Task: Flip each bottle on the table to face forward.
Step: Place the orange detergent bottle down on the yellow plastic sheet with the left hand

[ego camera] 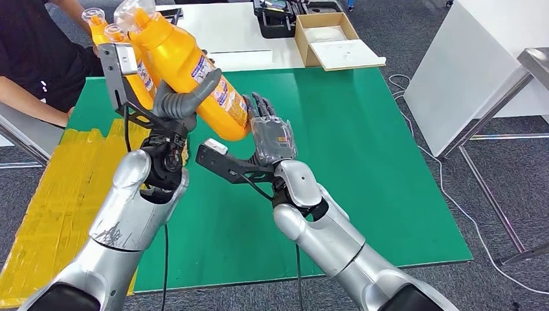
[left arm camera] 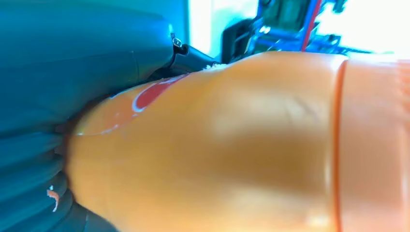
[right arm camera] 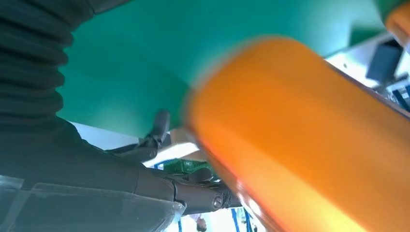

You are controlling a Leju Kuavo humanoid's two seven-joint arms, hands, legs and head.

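The robot's left hand grips an orange bottle tilted in the air above the green counter, mid-flip, while the right hand, fingers spread and empty, moves at its base.

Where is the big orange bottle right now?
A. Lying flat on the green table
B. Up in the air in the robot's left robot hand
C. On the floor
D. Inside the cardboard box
B: the left robot hand grips the orange bottle tilted, lifted above the green table, with the right robot hand at its base.
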